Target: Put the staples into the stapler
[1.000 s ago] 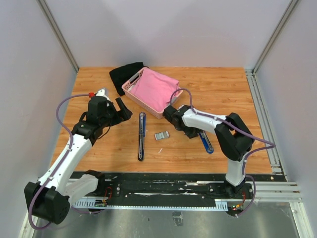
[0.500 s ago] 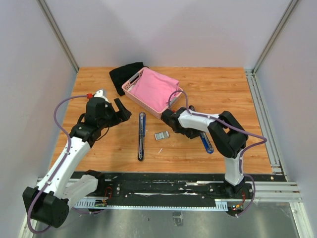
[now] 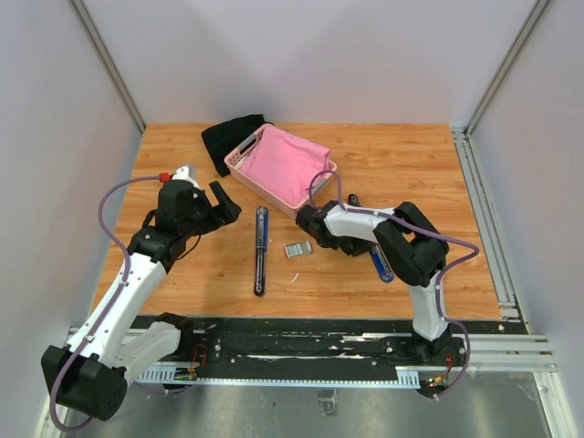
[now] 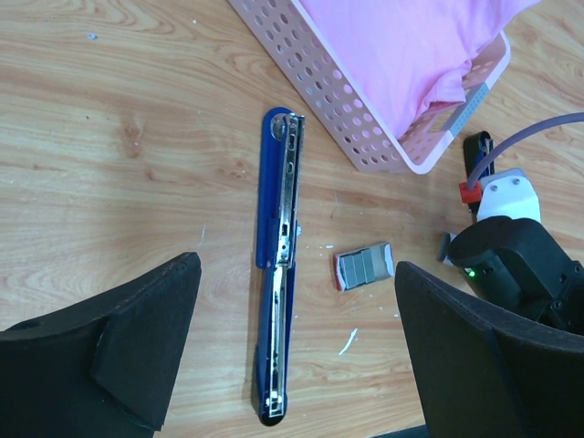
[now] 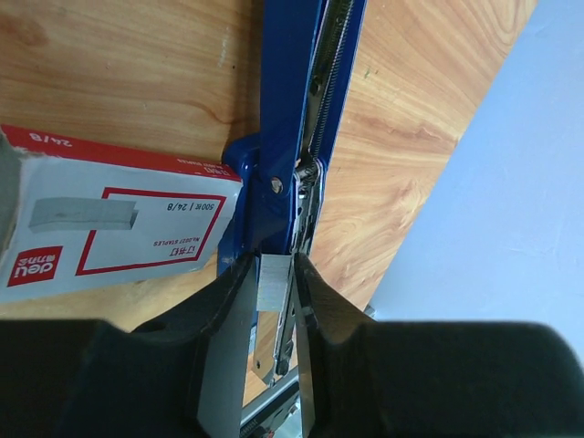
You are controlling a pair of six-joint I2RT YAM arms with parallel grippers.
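The blue stapler (image 3: 260, 249) lies opened flat and lengthwise on the table, its metal channel facing up (image 4: 281, 274). The staples carton (image 3: 298, 248) lies just right of it, open, with grey staple blocks inside (image 4: 365, 267). In the right wrist view the carton is white with red print (image 5: 119, 219). My right gripper (image 3: 308, 222) is low, just right of the carton, and is closing on a small silvery piece at a second blue stapler. My left gripper (image 3: 219, 203) is open and empty, above and left of the stapler (image 4: 292, 301).
A pink perforated basket (image 3: 245, 169) holding pink cloth (image 3: 283, 160) stands behind the stapler, with a black cloth (image 3: 224, 137) beside it. A blue elongated object (image 3: 379, 260) lies under the right forearm. The basket's wall also shows in the left wrist view (image 4: 347, 109).
My right gripper has shifted slightly left toward the carton and stapler, and its elbow has moved left. The left arm has barely moved.
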